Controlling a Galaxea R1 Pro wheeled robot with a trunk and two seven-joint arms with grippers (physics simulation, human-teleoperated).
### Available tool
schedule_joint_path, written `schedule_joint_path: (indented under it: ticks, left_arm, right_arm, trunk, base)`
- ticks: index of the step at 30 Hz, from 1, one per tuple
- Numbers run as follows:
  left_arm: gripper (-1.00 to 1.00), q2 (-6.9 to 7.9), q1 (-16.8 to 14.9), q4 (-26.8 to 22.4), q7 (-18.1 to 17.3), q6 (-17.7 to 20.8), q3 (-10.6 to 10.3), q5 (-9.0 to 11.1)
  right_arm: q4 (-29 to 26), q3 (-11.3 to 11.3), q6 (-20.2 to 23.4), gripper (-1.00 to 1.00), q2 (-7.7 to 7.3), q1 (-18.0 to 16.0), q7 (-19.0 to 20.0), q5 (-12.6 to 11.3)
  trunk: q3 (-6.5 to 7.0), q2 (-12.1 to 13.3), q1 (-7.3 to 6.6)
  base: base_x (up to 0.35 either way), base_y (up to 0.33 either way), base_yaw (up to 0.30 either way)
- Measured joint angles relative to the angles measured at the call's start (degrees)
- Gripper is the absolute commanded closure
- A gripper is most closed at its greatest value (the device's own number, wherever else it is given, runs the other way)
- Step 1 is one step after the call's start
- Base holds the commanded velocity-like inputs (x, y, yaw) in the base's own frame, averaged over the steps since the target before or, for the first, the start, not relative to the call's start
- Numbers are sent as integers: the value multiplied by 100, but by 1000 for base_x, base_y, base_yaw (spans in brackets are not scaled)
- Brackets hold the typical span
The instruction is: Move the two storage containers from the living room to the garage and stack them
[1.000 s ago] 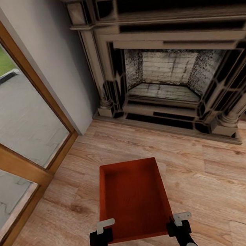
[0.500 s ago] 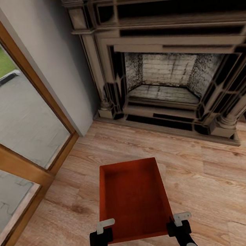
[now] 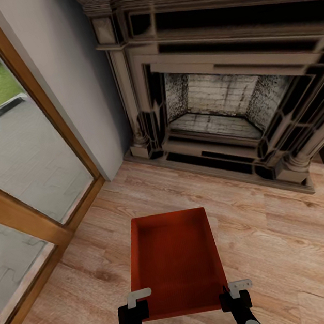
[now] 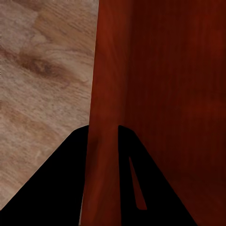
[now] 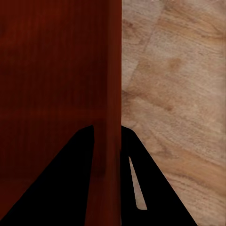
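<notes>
The camera has risen slightly with the storage container [image 3: 175,262], which stays level over the wood floor [image 3: 280,248], its near corners pinched by the left gripper [image 3: 133,306] and the right gripper [image 3: 234,295], glass door [image 3: 19,153] at left.

The head camera looks forward and down from above, taking in the bin [image 3: 175,264], the wood floor [image 3: 280,248], the fireplace [image 3: 216,106] ahead and the glass door [image 3: 19,153] at left. Each wrist camera sits very close along its gripper, facing a side wall of the bin [image 4: 155,94] [image 5: 56,84] (one wall each), with floor [image 4: 42,80] [image 5: 174,94] beyond. All three views share bin and floor.
</notes>
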Motion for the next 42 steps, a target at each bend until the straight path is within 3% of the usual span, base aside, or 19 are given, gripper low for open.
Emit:
schedule_joint_path:
  ticks: [42]
  left_arm:
    - [100, -1, 0, -5, -3, 3, -11, -23]
  right_arm:
    - [43, -25, -52, 100, 1, 0, 3, 4]
  trunk:
    - [754, 1685, -923]
  base:
    - [0, 0, 0]
